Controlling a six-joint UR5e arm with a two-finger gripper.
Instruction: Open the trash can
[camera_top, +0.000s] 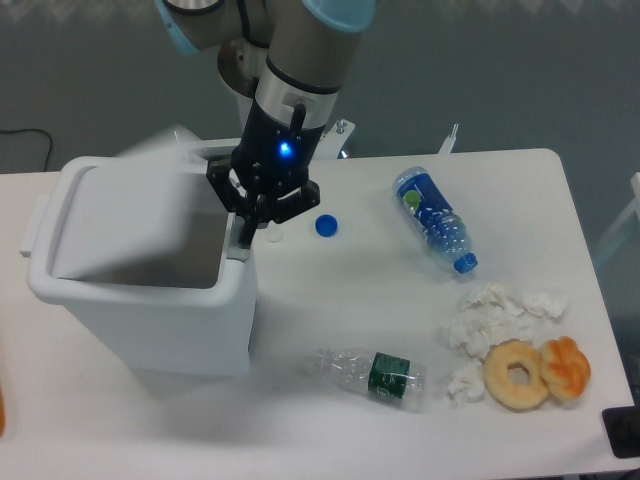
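The white trash can (150, 320) stands on the left of the table. Its lid (150, 150) is blurred and raised at the back, and the dark inside of the bin shows. My gripper (252, 222) presses down at the grey push tab (237, 243) on the can's right rim. Its fingers are close together and hold nothing that I can see.
A blue bottle cap (325, 226) and a small white cap (273, 236) lie just right of the gripper. A blue-labelled bottle (435, 230) lies further right, a clear crushed bottle (372, 374) in front. Crumpled tissues (490, 318) and a doughnut and a bread roll sit at the right.
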